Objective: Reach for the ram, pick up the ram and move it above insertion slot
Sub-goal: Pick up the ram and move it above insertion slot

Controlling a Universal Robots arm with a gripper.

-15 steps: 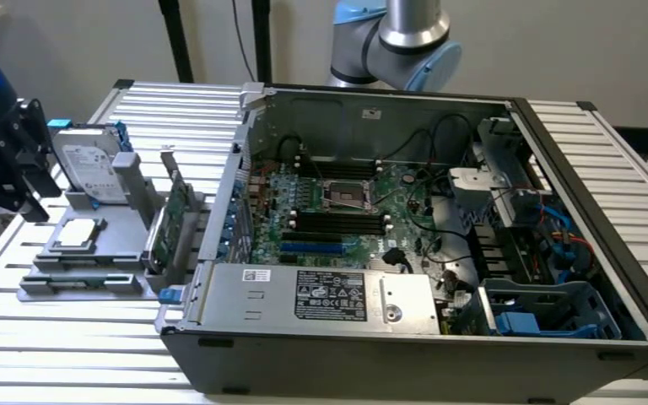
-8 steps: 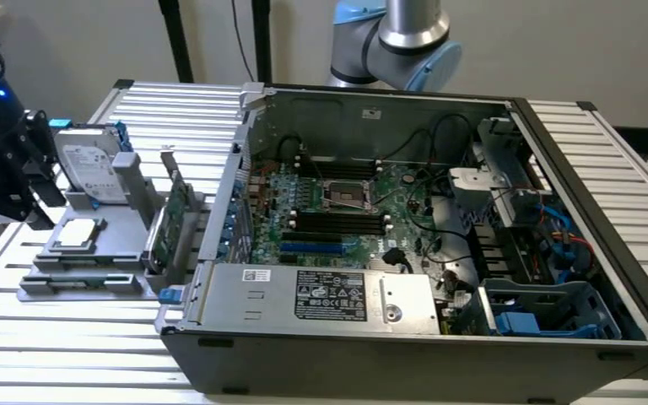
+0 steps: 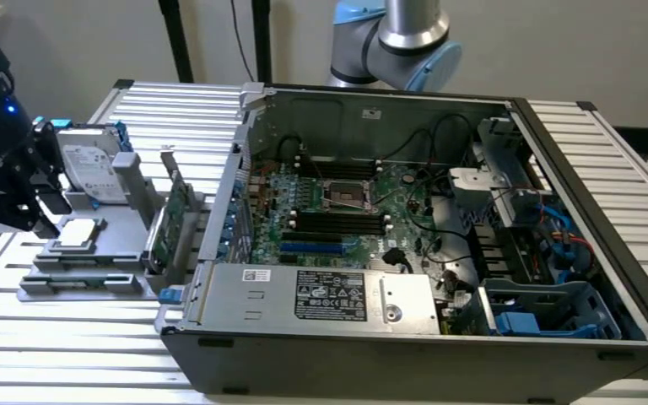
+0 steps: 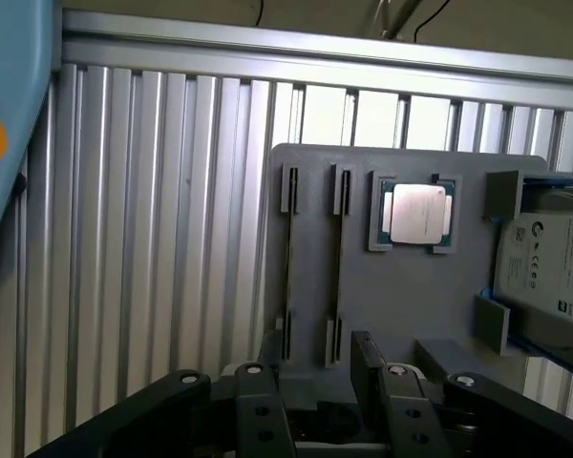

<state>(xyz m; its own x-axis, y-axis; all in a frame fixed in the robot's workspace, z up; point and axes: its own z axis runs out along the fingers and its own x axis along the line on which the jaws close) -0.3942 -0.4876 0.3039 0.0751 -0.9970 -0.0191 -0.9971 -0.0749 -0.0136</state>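
Ram (image 4: 288, 272): by best reading, the thin dark strip parked on edge in one of two long tracks on the grey holder (image 4: 401, 305), clipped at both ends to stay upright and graspable from above; too thin to confirm. Over the holder's edge toward the exterior view's left, gripper (image 4: 310, 377) above the slatted counter (image 3: 65, 354), fingers (image 4: 255, 410) part open with nothing between, straddling the tracks' near ends, not yet touching the ram. On the holder itself, a square silver processor (image 4: 417, 212) seated in a shallow recess beside the tracks, and a hard drive (image 3: 88, 169) propped upright, each pocketed against sliding. Just past the holder toward the exterior view's right, a green expansion card (image 3: 169, 224) on edge. Well past the holder that way, the open computer case (image 3: 414, 354), with the insertion slot (image 3: 336, 221) among parallel black slots on the motherboard (image 3: 397, 190), apparently vacant and facing up for a straight drop-in. Judged from this: reach under way, no pickup yet.
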